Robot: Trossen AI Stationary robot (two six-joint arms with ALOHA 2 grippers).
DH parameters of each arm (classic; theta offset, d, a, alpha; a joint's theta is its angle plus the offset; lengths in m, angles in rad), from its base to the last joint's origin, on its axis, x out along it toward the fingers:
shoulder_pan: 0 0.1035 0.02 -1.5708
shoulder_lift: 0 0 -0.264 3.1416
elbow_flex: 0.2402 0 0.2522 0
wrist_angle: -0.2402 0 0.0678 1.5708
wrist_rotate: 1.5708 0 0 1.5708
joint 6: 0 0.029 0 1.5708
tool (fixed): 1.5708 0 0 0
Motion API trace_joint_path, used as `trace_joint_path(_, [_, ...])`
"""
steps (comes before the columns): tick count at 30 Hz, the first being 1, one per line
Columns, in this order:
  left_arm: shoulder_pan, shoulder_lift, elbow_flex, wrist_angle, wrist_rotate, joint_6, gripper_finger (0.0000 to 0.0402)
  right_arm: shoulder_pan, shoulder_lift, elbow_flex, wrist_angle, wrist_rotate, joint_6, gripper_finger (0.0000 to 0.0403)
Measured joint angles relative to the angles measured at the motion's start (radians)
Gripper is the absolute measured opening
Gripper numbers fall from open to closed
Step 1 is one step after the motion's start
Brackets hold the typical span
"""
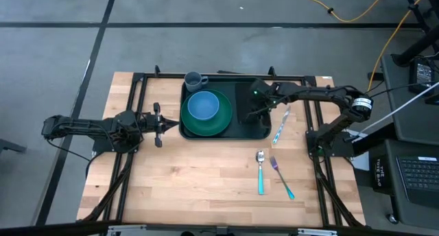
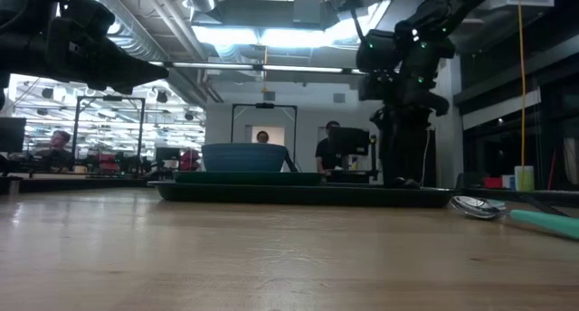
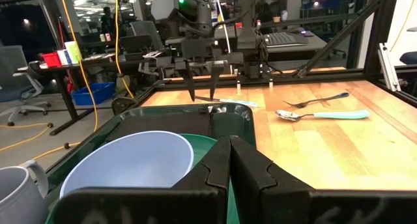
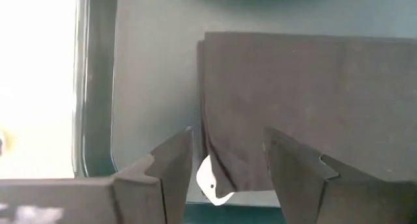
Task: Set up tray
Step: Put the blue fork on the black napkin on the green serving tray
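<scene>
On the table's far middle sits the tray (image 1: 260, 133) holding plate, bowl and napkin (image 4: 306, 100); the right gripper (image 4: 225, 165) hangs open over the napkin's edge, apparently about to grip it, while the left gripper (image 1: 159, 124) waits closed beside the tray.

Grey floor (image 1: 62, 37) with dark lines; yellow cable (image 1: 357, 13); ceiling lights (image 2: 271, 35); desks (image 3: 85, 61) behind.

Matt cloth napkin (image 4: 306, 100) on smooth plastic tray (image 4: 146, 87).
</scene>
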Motion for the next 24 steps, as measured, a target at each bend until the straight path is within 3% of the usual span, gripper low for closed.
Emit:
trace_joint_path(8, [0.000, 0.000, 0.000, 0.003, 0.000, 0.007, 0.0003, 0.000, 0.000, 0.121, -0.129, 0.108, 0.103, 0.0178])
trace_joint_path(13, [0.000, 0.000, 0.000, 0.003, 0.002, 0.000, 0.0003, 0.025, 0.000, 0.176, -0.144, 0.127, 0.120, 0.0143])
trace_joint_path(17, [0.000, -0.001, 0.000, 0.000, 0.001, 0.011, 0.0003, 0.070, -0.007, 0.218, -0.178, 0.208, 0.120, 0.0109])
trace_joint_path(24, [0.000, -0.049, 0.000, -0.030, 0.000, 0.076, 0.0003, 0.137, -0.113, 0.223, -0.198, 0.246, 0.219, 0.0066])
